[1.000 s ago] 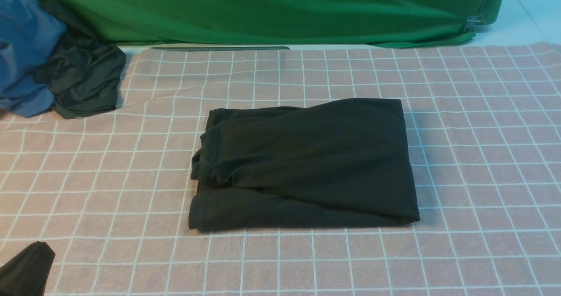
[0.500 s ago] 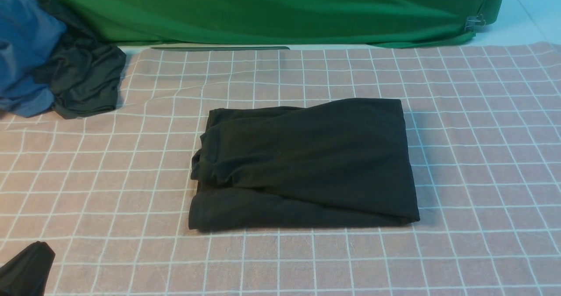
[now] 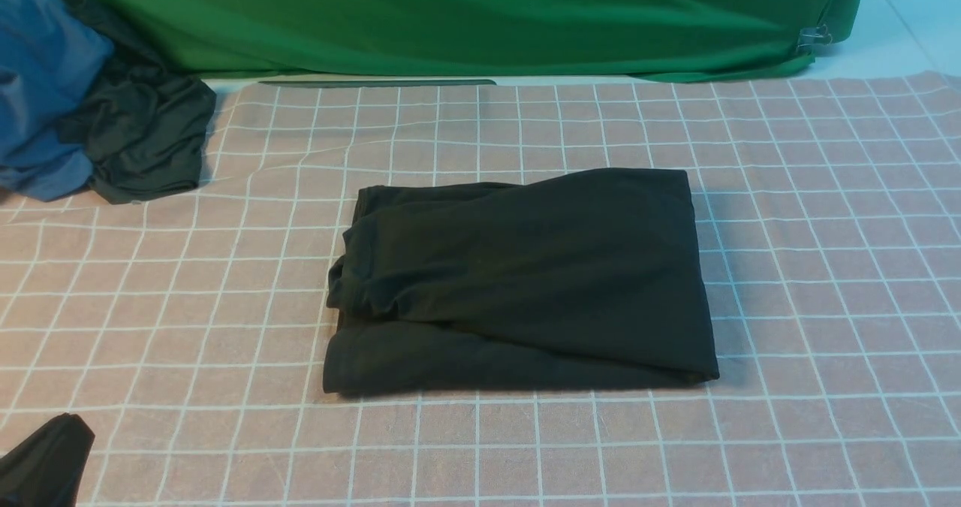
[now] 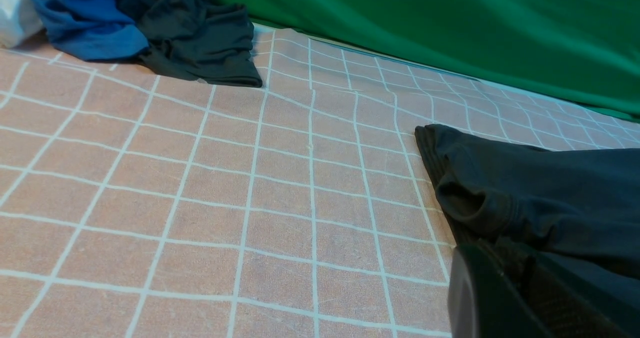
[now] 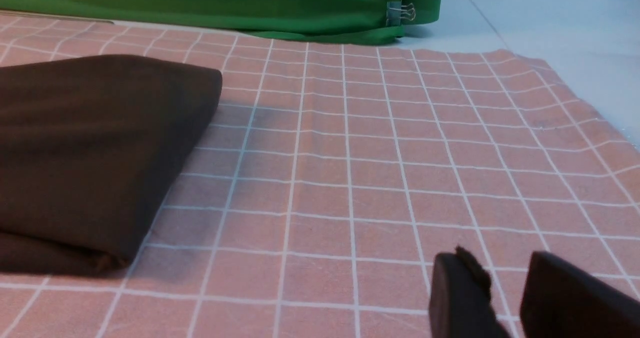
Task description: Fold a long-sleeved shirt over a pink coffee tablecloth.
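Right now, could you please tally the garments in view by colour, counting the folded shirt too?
Black or near-black: 2 (the folded long-sleeved shirt and the smaller dark garment at the far left)
Blue: 1 (the blue garment beside that smaller one)
Total: 3

The folded shirt lies on the tablecloth, near its middle. Beyond the tablecloth hangs the backdrop cloth, a clip at its right end. Far left, two garments lie bunched together, the unprinted one to the right of the other.
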